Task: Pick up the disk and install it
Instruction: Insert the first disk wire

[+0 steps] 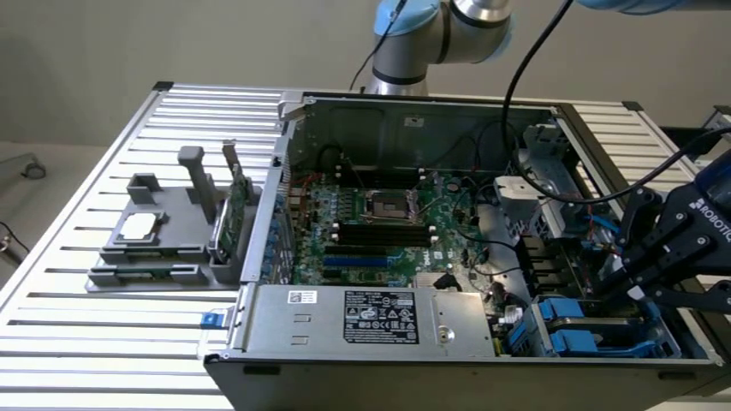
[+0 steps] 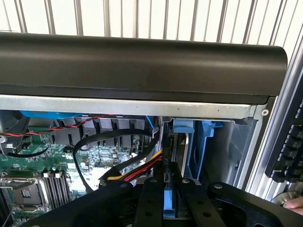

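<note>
Gripper jaws clamp disk by blue carrier edge; prob. stiff, heavyish, shock-sensitive — grip carrier sides.

Colour rundown: the case is silver-grey metal with a black-and-white label on its front box, and the board inside is green with black slots and one blue slot. At 4 o'clock in the exterior view the disk sits in bright blue plastic. The gripper is matte black with white lettering. The table is ribbed pale silver. At 9 o'clock there's a grey stand with a green card. Wrist view shows red, yellow and black wires.
</note>
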Motion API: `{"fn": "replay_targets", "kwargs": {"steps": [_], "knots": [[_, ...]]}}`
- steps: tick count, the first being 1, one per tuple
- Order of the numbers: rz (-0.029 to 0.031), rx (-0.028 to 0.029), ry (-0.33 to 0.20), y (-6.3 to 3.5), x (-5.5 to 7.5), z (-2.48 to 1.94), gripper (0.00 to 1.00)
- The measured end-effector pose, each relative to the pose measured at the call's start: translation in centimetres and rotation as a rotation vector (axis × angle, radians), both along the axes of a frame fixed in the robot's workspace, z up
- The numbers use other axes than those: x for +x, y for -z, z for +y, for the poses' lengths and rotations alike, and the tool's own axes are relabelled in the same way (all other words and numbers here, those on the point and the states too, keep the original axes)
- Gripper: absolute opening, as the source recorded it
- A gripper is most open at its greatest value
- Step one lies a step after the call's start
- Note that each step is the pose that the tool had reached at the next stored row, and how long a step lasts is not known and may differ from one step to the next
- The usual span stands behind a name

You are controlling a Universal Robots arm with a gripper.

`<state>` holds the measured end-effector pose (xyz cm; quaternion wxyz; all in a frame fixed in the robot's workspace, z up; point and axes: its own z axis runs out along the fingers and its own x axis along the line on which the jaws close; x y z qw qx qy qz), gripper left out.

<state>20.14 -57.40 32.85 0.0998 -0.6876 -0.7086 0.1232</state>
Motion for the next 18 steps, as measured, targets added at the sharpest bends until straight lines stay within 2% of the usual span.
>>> {"fn": "replay_targets", "kwargs": {"steps": [18], "knots": [[-0.0001, -0.0003, 0.003, -0.02, 0.13, -0.35, 0.17]]}}
